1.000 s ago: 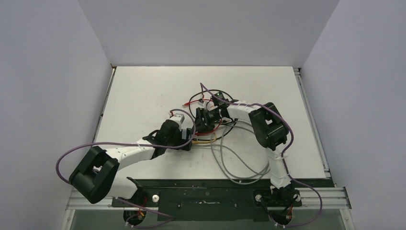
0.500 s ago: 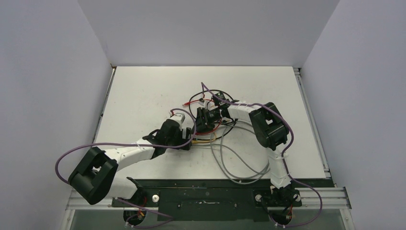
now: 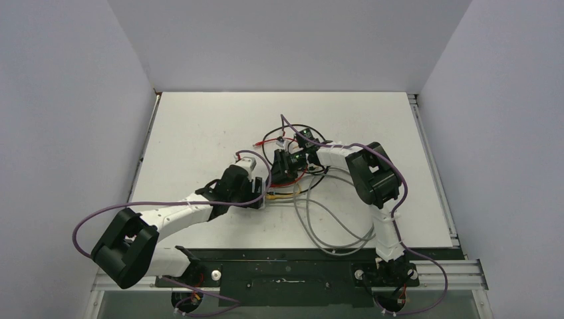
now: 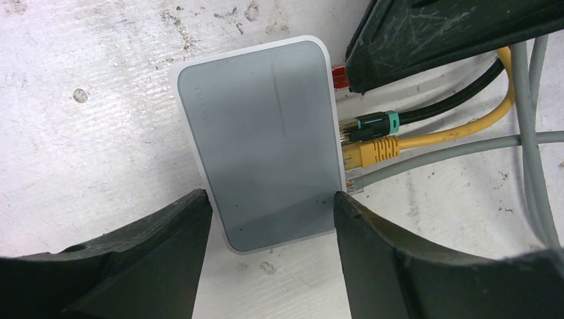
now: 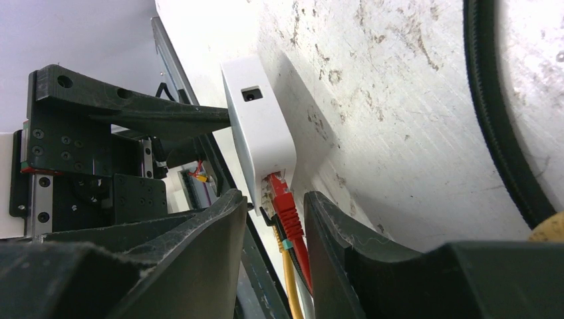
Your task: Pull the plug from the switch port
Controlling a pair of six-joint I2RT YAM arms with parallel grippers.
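Observation:
The switch (image 4: 266, 139) is held tilted above the white table, a pale grey box with plugs along its right edge. My left gripper (image 4: 273, 199) straddles its near end, both fingers pressed against the long sides. The red plug (image 5: 287, 211) sits in the end socket. My right gripper (image 5: 269, 199) is open around that plug, the right finger almost touching it and a gap on the left. From the left wrist view, the right gripper (image 4: 452, 33) covers most of the red plug (image 4: 339, 76). From above, both grippers (image 3: 259, 194) (image 3: 277, 171) meet mid-table and hide the switch.
A black plug with a teal band (image 4: 372, 124), a yellow plug (image 4: 376, 147) and a grey cable (image 4: 452, 149) also sit in the switch. Grey cable loops (image 3: 332, 232) trail toward the near edge. A black cable (image 5: 492, 119) curves past the right gripper.
The left arm's elbow has dropped a little toward the near left. Both grippers have stayed at the switch, and the black cable loop behind has shifted slightly.

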